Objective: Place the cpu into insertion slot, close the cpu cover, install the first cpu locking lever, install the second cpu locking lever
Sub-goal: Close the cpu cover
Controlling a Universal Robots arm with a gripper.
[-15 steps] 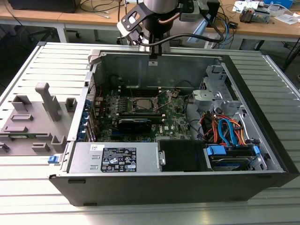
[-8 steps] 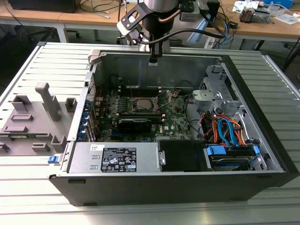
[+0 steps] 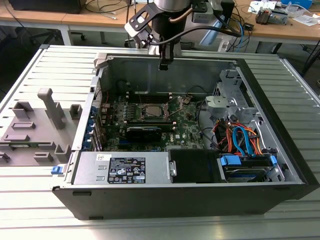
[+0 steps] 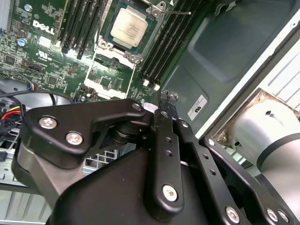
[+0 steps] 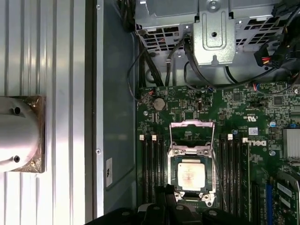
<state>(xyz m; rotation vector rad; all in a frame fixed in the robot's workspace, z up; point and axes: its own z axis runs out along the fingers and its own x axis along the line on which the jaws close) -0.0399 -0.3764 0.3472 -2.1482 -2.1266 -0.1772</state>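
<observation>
Cpu seated, cover not closed, levers not installed.
The cpu [image 5: 191, 176] lies flat in the insertion slot [image 5: 171, 165] on the green board, so step one looks done. The cpu cover [image 5: 192, 123] stands flipped open beside the slot, and both thin locking levers [image 5: 218, 174] are loose. The end effector [image 3: 165, 64] hangs above the case's back wall [image 3: 150, 75], fingers pinched narrow and apparently holding nothing.

Black linkage tool [image 4: 167, 97] (silver screw heads [image 4: 169, 192]) on a silver-grey arm [image 4: 276, 140].
</observation>
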